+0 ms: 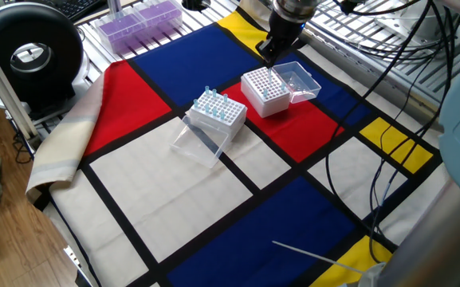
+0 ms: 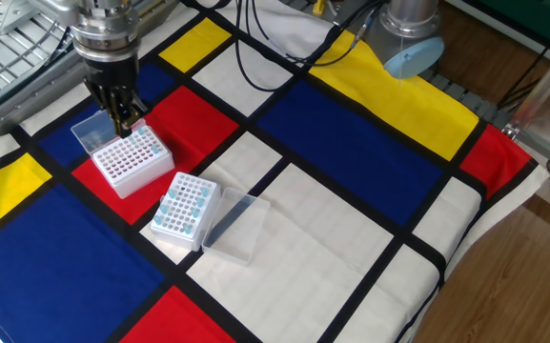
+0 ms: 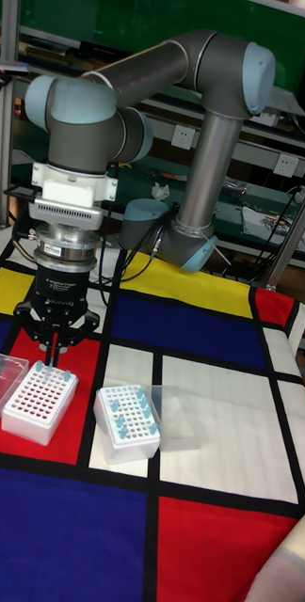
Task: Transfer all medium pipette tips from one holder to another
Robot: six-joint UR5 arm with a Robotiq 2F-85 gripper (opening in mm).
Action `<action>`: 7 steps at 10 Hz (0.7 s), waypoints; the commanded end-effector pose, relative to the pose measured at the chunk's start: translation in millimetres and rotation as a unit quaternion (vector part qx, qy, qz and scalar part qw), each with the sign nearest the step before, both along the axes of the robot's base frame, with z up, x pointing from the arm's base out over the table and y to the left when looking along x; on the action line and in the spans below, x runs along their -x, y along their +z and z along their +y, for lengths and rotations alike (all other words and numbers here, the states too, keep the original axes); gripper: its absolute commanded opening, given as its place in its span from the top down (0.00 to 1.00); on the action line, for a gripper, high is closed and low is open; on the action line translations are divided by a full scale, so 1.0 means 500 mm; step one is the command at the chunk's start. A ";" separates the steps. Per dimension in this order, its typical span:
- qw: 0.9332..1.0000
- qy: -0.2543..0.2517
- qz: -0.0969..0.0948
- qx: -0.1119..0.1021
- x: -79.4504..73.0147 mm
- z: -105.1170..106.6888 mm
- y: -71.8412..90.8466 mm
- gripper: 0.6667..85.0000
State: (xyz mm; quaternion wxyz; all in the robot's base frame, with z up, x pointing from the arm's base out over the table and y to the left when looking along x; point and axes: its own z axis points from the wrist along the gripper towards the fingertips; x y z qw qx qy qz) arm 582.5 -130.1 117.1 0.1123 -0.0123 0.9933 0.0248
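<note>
The hand [image 3: 55, 356] hovers over the far rack [image 3: 38, 404], its grip state unclear; few tips stand there; most medium pipette tips [image 1: 218, 106] remain in the near rack [image 2: 185, 211], so much is left.

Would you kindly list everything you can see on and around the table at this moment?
Cloth: one, red, blue, yellow and white blocks with black lines, covering the table.
Rack under the gripper: one, white, on a red block, clear lid open behind it.
Second rack: one, white, beside the first, clear lid open in front.
Medium pipette tips: several, light-blue tops, standing in the second rack; a few at the first rack's back edge.
Purple-filled boxes: two, clear, beyond the cloth.
Black round device: one, off the table's corner.
Cables: several, black, across the cloth's edge.
Gripper: one, dark, over the first rack's back edge; jaw state unclear.
</note>
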 end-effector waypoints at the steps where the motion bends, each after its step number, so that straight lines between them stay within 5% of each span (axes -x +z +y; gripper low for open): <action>1: 1.000 0.013 0.014 -0.020 0.015 0.019 -0.001 0.95; 7: 0.999 0.028 0.021 -0.025 0.020 0.019 -0.006 0.88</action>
